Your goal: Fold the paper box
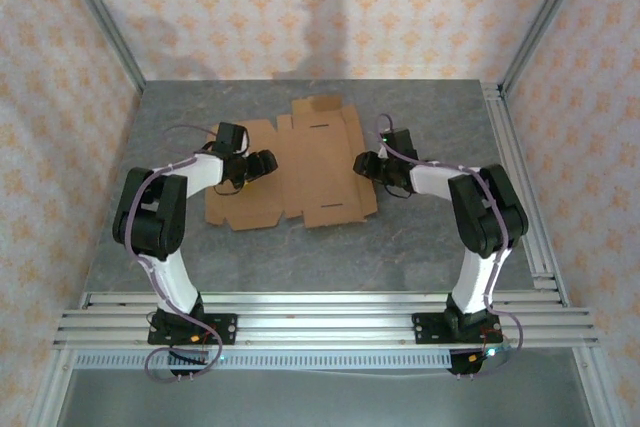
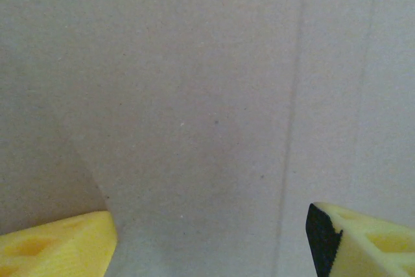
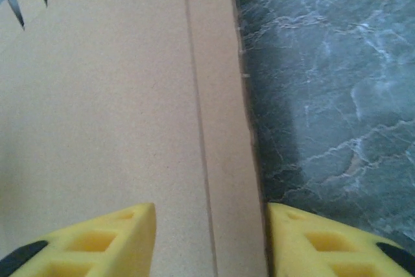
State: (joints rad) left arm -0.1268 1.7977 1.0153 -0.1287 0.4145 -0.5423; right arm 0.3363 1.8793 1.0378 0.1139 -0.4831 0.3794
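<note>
Left claw: jaws wide apart; right claw: jaws half open.

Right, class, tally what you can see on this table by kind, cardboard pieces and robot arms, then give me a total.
paper box, one flat brown cardboard sheet: 1
Robot arms, left arm and right arm: 2
Total: 3

Brown die-cut paper box [image 1: 300,172] lies flat, unfolded.
</note>
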